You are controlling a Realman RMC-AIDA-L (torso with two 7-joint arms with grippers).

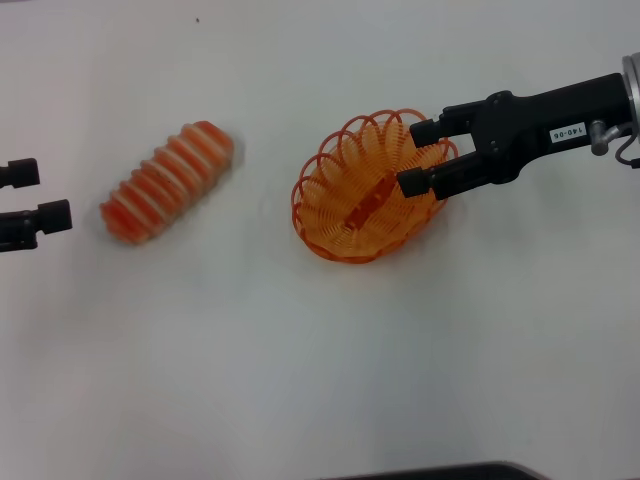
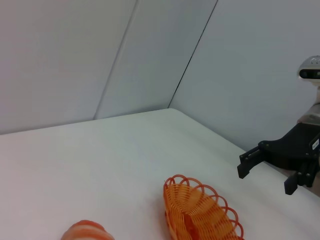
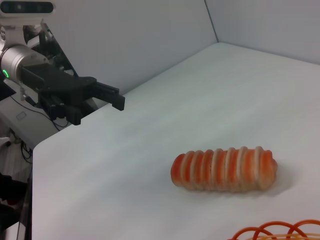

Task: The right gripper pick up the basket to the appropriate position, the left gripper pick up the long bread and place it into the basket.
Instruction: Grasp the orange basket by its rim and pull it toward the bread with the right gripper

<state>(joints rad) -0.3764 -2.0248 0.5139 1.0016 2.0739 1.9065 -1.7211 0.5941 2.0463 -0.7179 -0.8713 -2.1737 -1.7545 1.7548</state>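
Note:
The orange wire basket [image 1: 350, 195] stands on the white table right of centre. My right gripper [image 1: 418, 156] is open, its labelled arm reaching in from the right, with both fingers over the basket's right rim. In the left wrist view this gripper [image 2: 266, 176] hangs above and beyond the basket [image 2: 200, 212], apart from it. The long bread [image 1: 167, 182] lies slantwise on the table at the left, free. My left gripper [image 1: 35, 195] is open at the left edge, a short gap from the bread's near end. The right wrist view shows the bread [image 3: 223, 168] and the left gripper [image 3: 100, 107].
The white table [image 1: 320, 360] spreads bare in front of both objects. A dark edge [image 1: 430, 472] shows at the bottom of the head view. Grey walls [image 2: 100, 55] stand behind the table's far side.

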